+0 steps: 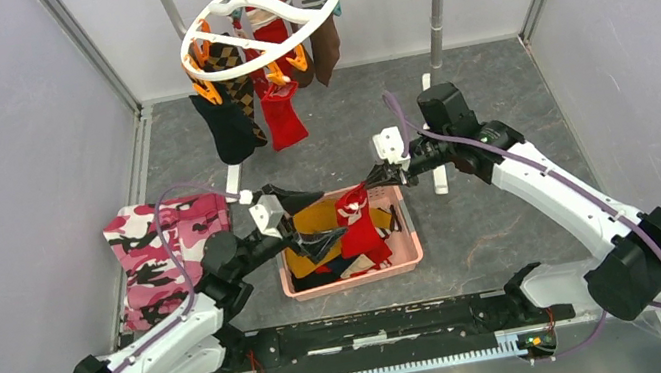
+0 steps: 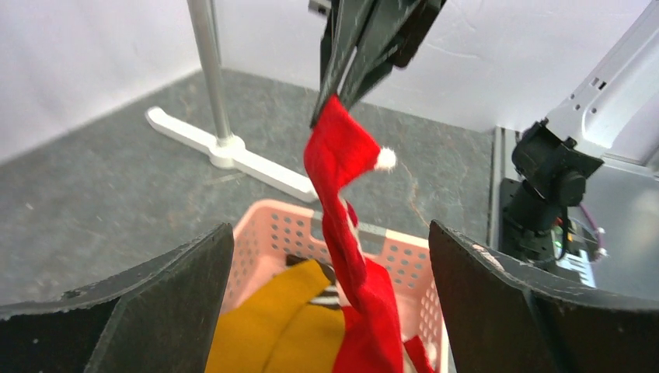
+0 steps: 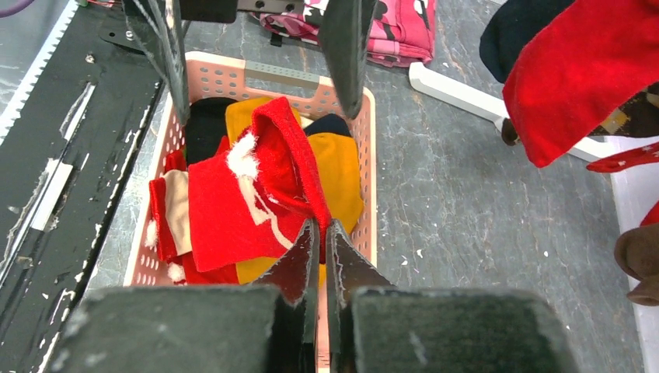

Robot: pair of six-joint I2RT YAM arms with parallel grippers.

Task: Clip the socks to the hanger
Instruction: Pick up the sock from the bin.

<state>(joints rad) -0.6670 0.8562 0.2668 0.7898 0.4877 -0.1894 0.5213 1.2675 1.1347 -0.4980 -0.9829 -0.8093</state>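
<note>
Sock (image 2: pixel 338 167), red | long axis vertical | top pinched by right fingers (image 2: pixel 351 54)

The bench (image 1: pixel 494 98) has a dark grey, stone-like surface. On it a pink basket (image 1: pixel 354 281) stands near the middle, a camouflage cloth (image 1: pixel 155 251) lies to its left, and the white feet of a metal rack (image 1: pixel 233 177) stand farther back.

Right hand (image 2: pixel 328 105) pinches red sock (image 2: pixel 336 159) above pink basket (image 2: pixel 268 223); left hand (image 2: pixel 330 237) gapes wide.
</note>
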